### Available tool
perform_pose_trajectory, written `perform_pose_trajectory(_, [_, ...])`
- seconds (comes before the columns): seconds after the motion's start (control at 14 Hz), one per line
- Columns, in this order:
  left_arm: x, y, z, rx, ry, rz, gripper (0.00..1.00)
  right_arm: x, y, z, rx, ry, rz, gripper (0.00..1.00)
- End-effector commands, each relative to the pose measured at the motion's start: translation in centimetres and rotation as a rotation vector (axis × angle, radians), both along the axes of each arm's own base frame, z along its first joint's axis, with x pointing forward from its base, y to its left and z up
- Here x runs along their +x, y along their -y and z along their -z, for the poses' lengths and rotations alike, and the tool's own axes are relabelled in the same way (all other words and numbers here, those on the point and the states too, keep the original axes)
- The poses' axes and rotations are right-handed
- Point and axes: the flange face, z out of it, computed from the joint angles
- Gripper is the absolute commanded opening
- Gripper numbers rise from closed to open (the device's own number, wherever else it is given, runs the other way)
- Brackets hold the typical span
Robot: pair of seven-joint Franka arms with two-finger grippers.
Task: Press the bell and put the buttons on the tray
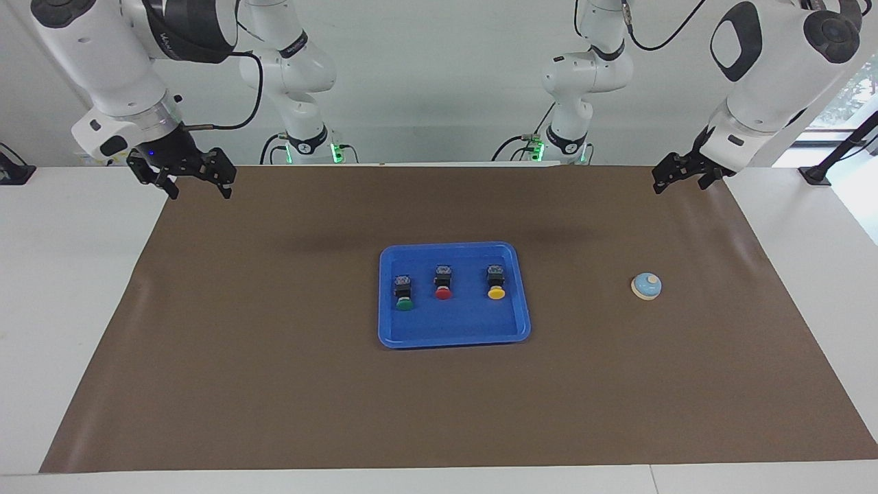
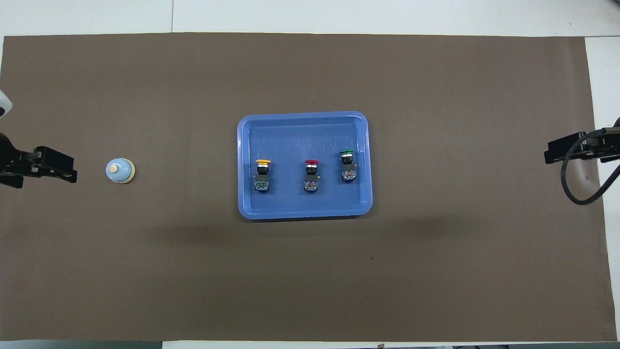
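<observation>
Facing view shows more of both arms. Left hand (image 1: 675,175) and right hand (image 1: 199,182) hang spread wide, empty, well apart from the tray (image 1: 453,339) holding three buttons (image 1: 443,283).

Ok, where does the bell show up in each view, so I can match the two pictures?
Facing view: the bell sits on the brown mat toward the picture's right, beside the tray, at the left arm's end.
Overhead view: the bell sits toward the picture's left, level with the buttons.
Shared landmark: the yellow button is the one nearest the bell.

White table (image 1: 68,288) under brown mat (image 1: 274,384)
</observation>
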Motion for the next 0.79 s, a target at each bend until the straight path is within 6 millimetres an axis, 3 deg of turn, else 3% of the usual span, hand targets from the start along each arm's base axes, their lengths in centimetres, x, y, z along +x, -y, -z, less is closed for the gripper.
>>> perform_pose_trajectory(0.0, [-0.4,0.0,-0.5,-0.007,-0.006,-0.014,1.00,-0.5,0.0,-0.2,-0.005,-0.004,0.011,1.00])
perform_pose_trajectory(0.36, [-0.4,-0.4,-0.3,-0.003,-0.006,-0.042,1.00,-0.5,0.0,-0.2,-0.005,-0.004,0.011,1.00])
perform_pose_trajectory(0.43, [0.2,-0.3,-0.3,-0.005,0.050,-0.033,0.75,-0.5,0.0,-0.2,-0.005,-0.004,0.011,1.00])
perform_pose_trajectory(0.5, [0.3,-0.2,0.4,-0.005,0.080,-0.036,0.26,-0.5,0.0,-0.2,-0.005,-0.005,0.011,1.00])
perform_pose_trajectory(0.57, [-0.3,-0.5,0.9,-0.003,0.083,-0.050,0.00,-0.5,0.0,-0.2,-0.005,-0.004,0.011,1.00])
perform_pose_trajectory(0.72, [-0.9,-2.8,2.2,0.000,0.091,-0.095,0.00,-0.5,0.0,-0.2,-0.005,-0.005,0.011,1.00])
